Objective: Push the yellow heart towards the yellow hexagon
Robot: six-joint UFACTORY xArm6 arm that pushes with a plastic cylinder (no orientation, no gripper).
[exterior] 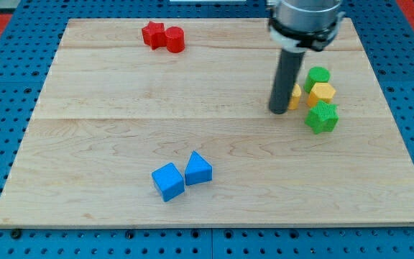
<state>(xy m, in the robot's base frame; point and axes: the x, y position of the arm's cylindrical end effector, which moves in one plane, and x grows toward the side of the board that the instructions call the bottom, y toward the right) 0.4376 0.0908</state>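
My tip (278,110) rests on the board at the view's right, touching the left side of a yellow block (295,97) that the rod mostly hides; its shape cannot be made out, it may be the yellow heart. Just to its right lies the yellow hexagon (323,93), a small gap away. A green round block (318,75) sits above the hexagon and a green star-like block (322,117) below it.
A red star (153,34) and a red round block (175,39) touch near the view's top left. A blue cube (167,181) and a blue triangular block (198,169) sit side by side near the view's bottom centre. The wooden board (121,108) lies on blue pegboard.
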